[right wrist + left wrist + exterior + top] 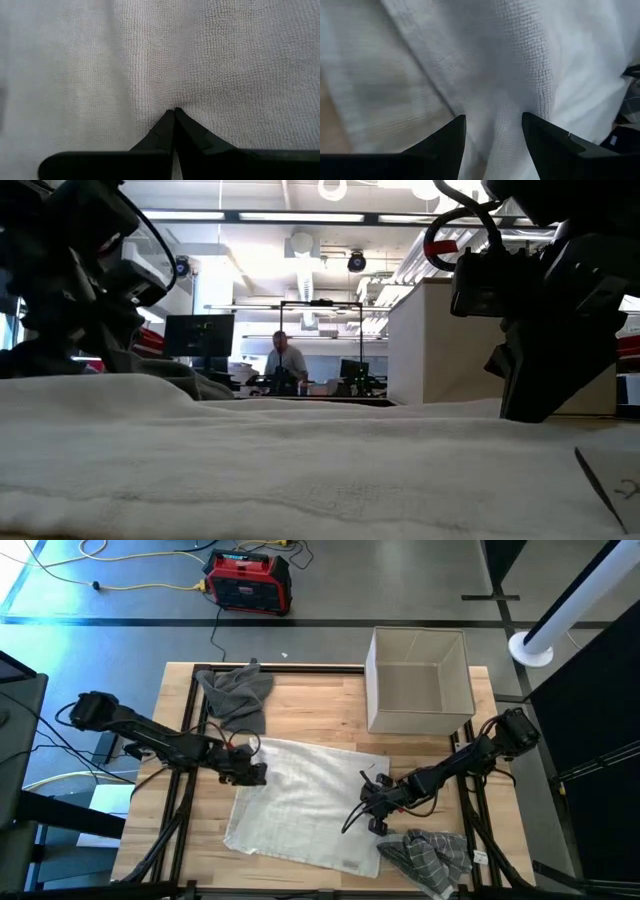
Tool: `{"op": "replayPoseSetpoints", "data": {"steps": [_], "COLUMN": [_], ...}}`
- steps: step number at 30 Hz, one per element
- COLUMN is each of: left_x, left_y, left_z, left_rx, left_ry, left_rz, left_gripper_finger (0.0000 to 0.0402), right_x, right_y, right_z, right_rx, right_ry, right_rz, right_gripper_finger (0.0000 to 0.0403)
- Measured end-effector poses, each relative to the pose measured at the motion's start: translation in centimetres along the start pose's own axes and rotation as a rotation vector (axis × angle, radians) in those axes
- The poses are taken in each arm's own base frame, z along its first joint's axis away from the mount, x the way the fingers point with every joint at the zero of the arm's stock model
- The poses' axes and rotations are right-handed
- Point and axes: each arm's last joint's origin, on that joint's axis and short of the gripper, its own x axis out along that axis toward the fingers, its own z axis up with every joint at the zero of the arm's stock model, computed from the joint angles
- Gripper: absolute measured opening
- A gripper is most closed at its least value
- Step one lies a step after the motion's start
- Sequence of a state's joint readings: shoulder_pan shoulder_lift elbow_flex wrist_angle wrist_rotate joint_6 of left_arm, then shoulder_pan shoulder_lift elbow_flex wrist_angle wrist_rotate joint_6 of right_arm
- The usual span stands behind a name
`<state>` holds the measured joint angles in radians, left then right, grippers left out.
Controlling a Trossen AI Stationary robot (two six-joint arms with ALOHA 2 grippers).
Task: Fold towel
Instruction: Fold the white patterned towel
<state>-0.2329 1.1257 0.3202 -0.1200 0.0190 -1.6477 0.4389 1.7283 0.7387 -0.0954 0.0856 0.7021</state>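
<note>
1. High view: we see the white towel (305,802) spread nearly flat across the middle of the wooden counter (330,700). The left gripper (248,772) sits at its left edge, the right gripper (377,798) at its right edge. A grey cloth (235,692) lies at the far left, a checked cloth (428,856) at the near right, and an open cardboard box (418,680) stands far right. A red power unit (248,582) sits on the floor beyond.

2. Low view: the towel (300,460) fills the foreground in soft rolls. Behind it is an office-like room where a person (285,365) stands among monitors.

3. Left wrist view: the fingers (445,137) are spread, straddling a raised ridge of towel (520,75). We judge the terry light, limp and unlikely to slip, so it is best pinched at such a ridge or an edge.

4. Right wrist view: the fingers (172,130) are pressed together, seemingly nipping a small pucker of towel (175,55).
</note>
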Motion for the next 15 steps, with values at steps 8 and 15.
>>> {"op": "replayPoseSetpoints", "data": {"steps": [8,15], "left_x": [0.88,0.91], "left_y": [-0.30,-0.64], "left_z": [0.01,-0.18], "left_rx": [0.000,-0.006], "left_ry": [-0.002,0.044], "left_rz": [-0.019,-0.025], "left_gripper_finger": [0.0186,0.0185], "right_x": [0.00,0.01], "right_y": [0.01,0.02], "right_z": [0.03,0.04], "right_rx": [0.001,0.008], "right_ry": [-0.002,-0.003], "right_rz": [0.001,0.003], "right_gripper_finger": [0.0000,0.0000]}}
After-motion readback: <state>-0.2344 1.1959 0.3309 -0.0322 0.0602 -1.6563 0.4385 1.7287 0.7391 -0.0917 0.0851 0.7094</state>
